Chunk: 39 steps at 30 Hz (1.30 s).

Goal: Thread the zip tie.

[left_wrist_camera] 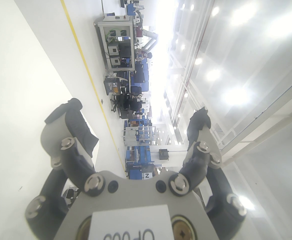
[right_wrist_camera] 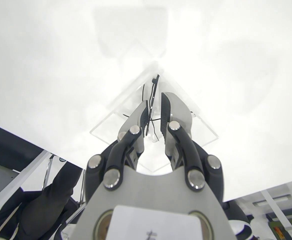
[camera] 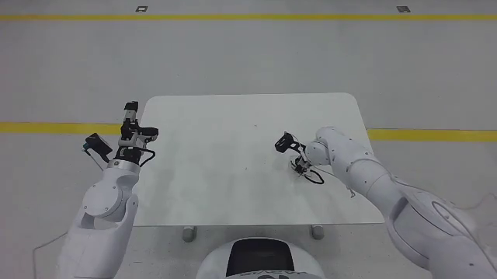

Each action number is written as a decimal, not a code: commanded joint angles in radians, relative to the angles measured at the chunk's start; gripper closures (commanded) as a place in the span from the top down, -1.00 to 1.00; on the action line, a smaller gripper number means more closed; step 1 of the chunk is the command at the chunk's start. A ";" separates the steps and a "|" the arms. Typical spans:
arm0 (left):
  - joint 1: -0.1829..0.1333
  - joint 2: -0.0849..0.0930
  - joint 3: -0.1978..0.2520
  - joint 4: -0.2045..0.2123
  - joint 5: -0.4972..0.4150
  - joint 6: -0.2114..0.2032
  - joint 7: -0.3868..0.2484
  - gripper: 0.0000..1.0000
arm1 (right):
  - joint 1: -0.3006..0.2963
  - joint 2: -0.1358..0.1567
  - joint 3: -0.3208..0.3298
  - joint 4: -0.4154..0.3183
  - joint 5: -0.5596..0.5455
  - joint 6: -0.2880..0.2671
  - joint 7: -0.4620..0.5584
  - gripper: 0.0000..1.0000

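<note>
zip tie, inside parted right tool

A clear stand beneath the right hand interrupts the open table.

Cut-off, upside-down print is borne by the white paper label on the grey metal wrist plate; none can be read whole.

Left tool — fingers wide apart; beyond, a yellow floor line; blue workstations — bright ceiling lights
</note>
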 commanded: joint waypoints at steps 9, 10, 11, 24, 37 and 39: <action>0.000 0.000 0.000 0.000 0.000 0.000 0.000 1.00 | -0.003 -0.012 0.005 0.006 -0.017 0.000 0.020 -0.90; 0.000 0.000 0.000 0.000 0.000 0.000 0.000 1.00 | -0.003 -0.013 0.005 0.007 -0.017 0.000 0.022 -0.90; 0.000 0.000 0.000 0.000 0.000 0.000 0.000 1.00 | -0.004 -0.014 0.006 0.009 -0.016 0.000 0.024 -0.90; 0.000 0.000 0.000 0.000 0.000 0.000 0.000 1.00 | -0.005 -0.024 0.008 0.022 -0.019 0.000 0.027 -0.90; 0.000 0.000 0.000 0.000 0.000 0.000 0.000 1.00 | -0.003 -0.032 0.013 0.034 -0.025 0.000 0.019 -0.78; 0.000 0.000 0.000 0.000 0.000 0.000 0.000 1.00 | -0.003 -0.032 0.013 0.035 -0.026 0.000 0.022 -0.80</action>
